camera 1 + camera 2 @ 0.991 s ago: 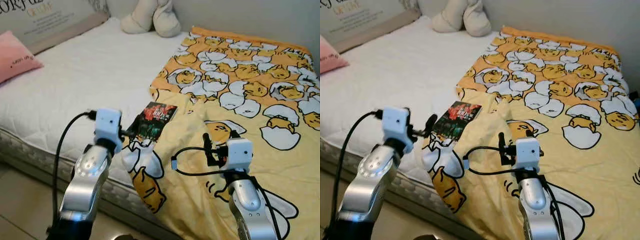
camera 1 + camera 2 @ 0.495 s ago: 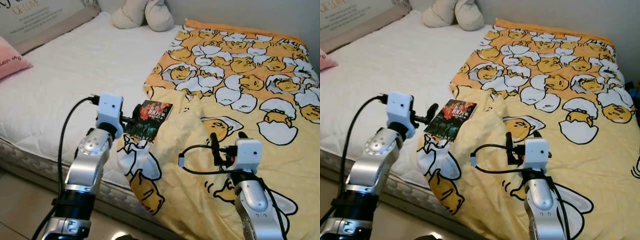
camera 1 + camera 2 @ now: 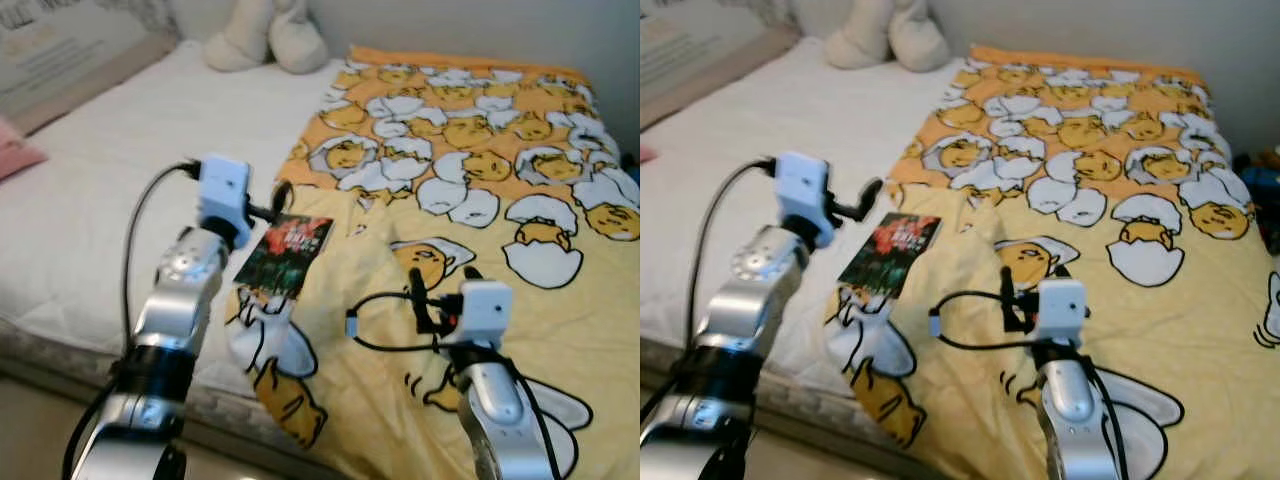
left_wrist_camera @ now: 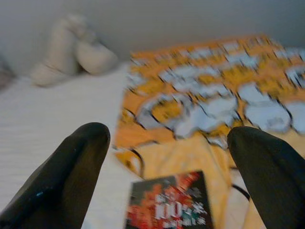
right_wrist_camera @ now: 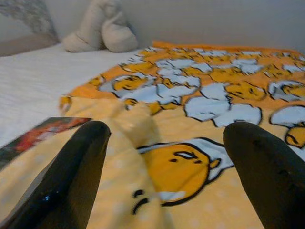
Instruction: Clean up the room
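Observation:
A thin book with a dark red cover (image 3: 285,257) lies on the bed where the white mattress (image 3: 130,160) meets the yellow egg-print blanket (image 3: 480,170). My left gripper (image 3: 277,200) hovers well above the bed, short of the book's far end, open, with nothing between its fingers; in the left wrist view the book (image 4: 169,210) lies just below the spread fingers (image 4: 66,176). My right gripper (image 3: 432,295) hangs open over the blanket, to the right of the book, holding nothing. The right wrist view has the book (image 5: 38,136) off to one side.
A beige plush toy (image 3: 265,35) rests at the head of the bed by the wall. A pink pillow (image 3: 15,160) and a printed cushion (image 3: 60,50) lie at the far left. The blanket's corner hangs over the mattress edge (image 3: 270,350) above the floor.
The camera has shifted and blurred. My left arm has reached forward, from beside the book's near left edge to higher up, still short of its far end. The right gripper is in much the same place.

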Available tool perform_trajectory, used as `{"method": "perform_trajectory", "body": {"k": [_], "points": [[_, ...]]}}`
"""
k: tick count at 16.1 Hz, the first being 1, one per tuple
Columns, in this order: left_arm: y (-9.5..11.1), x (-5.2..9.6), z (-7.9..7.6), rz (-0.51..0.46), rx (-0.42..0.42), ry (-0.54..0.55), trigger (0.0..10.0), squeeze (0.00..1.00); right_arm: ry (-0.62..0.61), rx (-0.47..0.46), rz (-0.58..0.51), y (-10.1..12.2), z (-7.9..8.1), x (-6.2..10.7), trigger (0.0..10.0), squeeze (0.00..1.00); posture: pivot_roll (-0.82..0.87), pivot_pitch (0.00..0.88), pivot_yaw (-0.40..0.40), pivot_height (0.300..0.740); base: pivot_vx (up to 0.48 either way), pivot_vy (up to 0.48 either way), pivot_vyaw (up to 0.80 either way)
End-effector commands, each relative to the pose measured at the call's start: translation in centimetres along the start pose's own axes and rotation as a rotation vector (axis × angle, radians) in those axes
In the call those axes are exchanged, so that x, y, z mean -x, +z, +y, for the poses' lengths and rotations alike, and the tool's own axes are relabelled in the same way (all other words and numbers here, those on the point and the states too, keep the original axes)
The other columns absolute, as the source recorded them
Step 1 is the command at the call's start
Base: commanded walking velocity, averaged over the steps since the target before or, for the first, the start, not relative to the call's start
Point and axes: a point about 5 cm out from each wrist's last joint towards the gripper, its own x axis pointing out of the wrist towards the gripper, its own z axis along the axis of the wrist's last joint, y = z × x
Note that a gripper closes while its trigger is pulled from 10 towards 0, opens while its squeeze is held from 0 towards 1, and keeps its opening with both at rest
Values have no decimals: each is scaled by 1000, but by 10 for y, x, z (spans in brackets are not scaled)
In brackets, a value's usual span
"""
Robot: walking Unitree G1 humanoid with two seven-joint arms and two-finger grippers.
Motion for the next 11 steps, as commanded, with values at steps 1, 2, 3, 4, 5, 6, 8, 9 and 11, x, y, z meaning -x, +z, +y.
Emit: {"method": "perform_trajectory", "body": {"k": [1, 2, 3, 4, 5, 6, 8, 9, 11], "points": [[1, -4, -1, 15, -20, -25, 10000, 0, -1, 6, -19, 4, 1, 0, 10000, 0, -90, 0, 78, 740, 0, 0, 0], [4, -21, 6, 46, -7, -34, 10000, 0, 2, 12, -24, 6, 2, 0, 10000, 0, -123, 0, 91, 740, 0, 0, 0], [7, -26, 9, 49, 1, -29, 10000, 0, 1, 14, -28, 6, 1, 0, 10000, 0, -123, 0, 91, 740, 0, 0, 0], [15, -29, 15, 25, 13, -17, 10000, 0, -6, 17, -37, 9, 0, 0, 10000, 0, -144, 0, 105, 740, 0, 0, 0], [18, -27, 18, 1, 33, -15, 10000, 0, -21, 15, -46, 11, -1, -1, 10000, 0, -154, 0, 114, 740, 0, 0, 0], [14, -22, 16, -9, 51, -38, 10000, 0, -33, 13, -52, 12, -2, -2, 10000, 0, -156, 0, 120, 740, 0, 0, 0], [5, -16, 10, -11, 40, -74, 10000, 0, -40, 9, -42, 10, -1, -2, 10000, 0, -145, 0, 120, 740, 0, 480, 0], [4, -15, 9, -19, 31, -83, 10000, 0, -37, 7, -34, 9, 0, -2, 10000, 0, -138, 0, 120, 740, 0, 480, -800], [6, -9, 4, -46, 16, -105, 10000, 0, -22, 4, -20, 6, 4, -3, 10000, 0, -115, 0, 113, 740, 0, 480, -800]]}}
